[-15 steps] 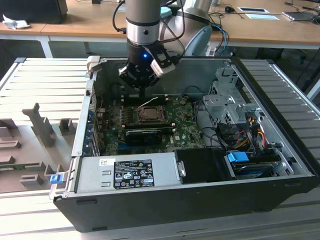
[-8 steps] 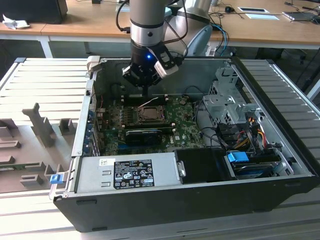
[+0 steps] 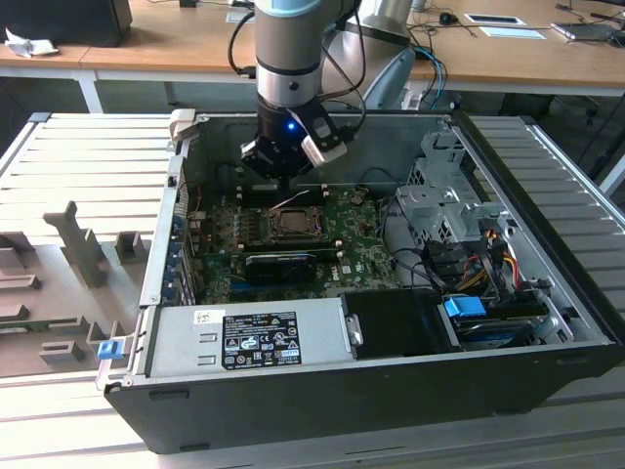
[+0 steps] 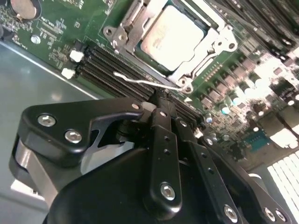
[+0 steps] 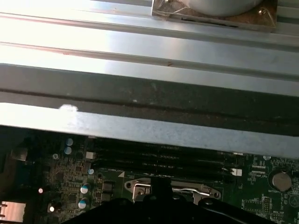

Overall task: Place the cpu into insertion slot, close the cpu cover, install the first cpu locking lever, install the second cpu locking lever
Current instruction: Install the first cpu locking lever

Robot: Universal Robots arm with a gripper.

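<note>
Fingers [image 4: 161, 106] pressed together, pointing straight down, tips at locking lever [image 4: 149, 83] beside seated cpu [image 4: 172, 35]

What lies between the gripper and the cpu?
In the second wrist view, a thin wire lever and black memory slots separate the gripper from the cpu.
</note>
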